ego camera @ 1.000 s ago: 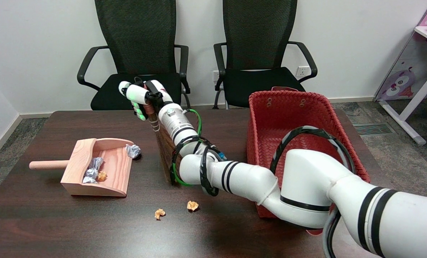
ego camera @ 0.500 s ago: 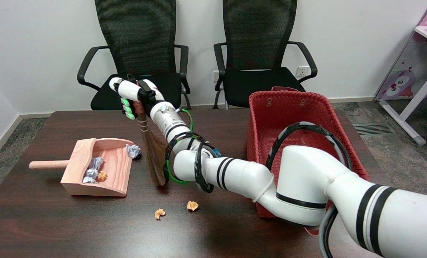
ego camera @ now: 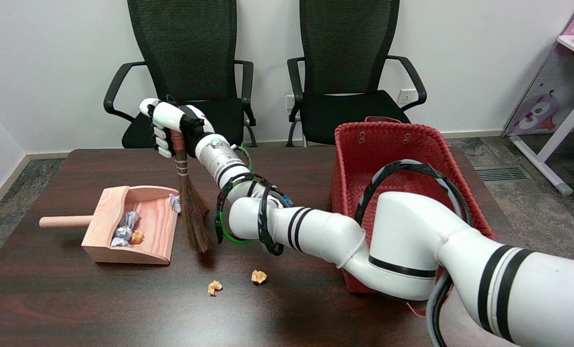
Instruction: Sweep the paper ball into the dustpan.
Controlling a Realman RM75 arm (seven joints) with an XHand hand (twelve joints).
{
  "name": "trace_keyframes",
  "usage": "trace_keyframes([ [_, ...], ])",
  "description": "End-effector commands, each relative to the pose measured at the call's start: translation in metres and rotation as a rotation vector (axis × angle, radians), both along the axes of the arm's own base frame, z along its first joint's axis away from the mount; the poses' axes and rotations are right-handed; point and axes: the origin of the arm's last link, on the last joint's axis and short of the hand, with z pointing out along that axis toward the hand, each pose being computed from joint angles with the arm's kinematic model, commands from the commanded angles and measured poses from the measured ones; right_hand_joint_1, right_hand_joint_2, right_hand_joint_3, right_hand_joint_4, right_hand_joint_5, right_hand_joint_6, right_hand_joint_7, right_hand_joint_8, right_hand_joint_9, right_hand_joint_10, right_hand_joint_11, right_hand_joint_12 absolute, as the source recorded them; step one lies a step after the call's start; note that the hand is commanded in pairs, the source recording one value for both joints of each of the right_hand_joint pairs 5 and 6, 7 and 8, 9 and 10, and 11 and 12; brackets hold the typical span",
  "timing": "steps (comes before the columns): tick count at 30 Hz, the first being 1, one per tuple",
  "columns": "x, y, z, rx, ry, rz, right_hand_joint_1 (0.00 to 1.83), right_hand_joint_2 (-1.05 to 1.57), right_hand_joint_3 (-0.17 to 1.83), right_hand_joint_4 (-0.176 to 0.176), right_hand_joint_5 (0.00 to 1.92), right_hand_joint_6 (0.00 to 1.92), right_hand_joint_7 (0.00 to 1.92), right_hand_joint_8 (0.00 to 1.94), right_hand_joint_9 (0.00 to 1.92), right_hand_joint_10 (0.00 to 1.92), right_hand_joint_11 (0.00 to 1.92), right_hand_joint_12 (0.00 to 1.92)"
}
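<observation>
The robot's right hand (ego camera: 167, 126), fingers wrapped tight round the handle of a small brown broom (ego camera: 190, 212), holds it nearly upright over a dark wooden table (ego camera: 51, 299). The bristles hang just right of the wooden dustpan (ego camera: 133, 226), touching a silver paper ball (ego camera: 174, 202) at the pan's open right edge. More crumpled balls, silver and orange, lie inside the pan. Two orange paper balls (ego camera: 214, 287) (ego camera: 258, 276) sit nearer, apart from the pan. A red woven basket (ego camera: 388, 159) stands at the right.
</observation>
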Motion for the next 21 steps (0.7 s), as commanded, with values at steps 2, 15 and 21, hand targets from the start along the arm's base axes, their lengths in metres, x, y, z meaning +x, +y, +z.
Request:
trace_keyframes([
  [2,0.020,0.000,-0.017,0.054,-0.120,-0.002,0.80,1.19,1.34,0.017,1.92,1.92,1.92,1.92,1.92,1.92,1.91,1.91],
  [15,0.049,0.002,-0.032,0.094,-0.159,0.075,0.79,1.15,1.35,0.016,1.92,1.92,1.92,1.92,1.92,1.92,1.91,1.91],
  [21,0.058,0.004,-0.034,0.136,-0.288,0.051,0.79,1.15,1.34,0.016,1.92,1.92,1.92,1.92,1.92,1.92,1.90,1.90],
])
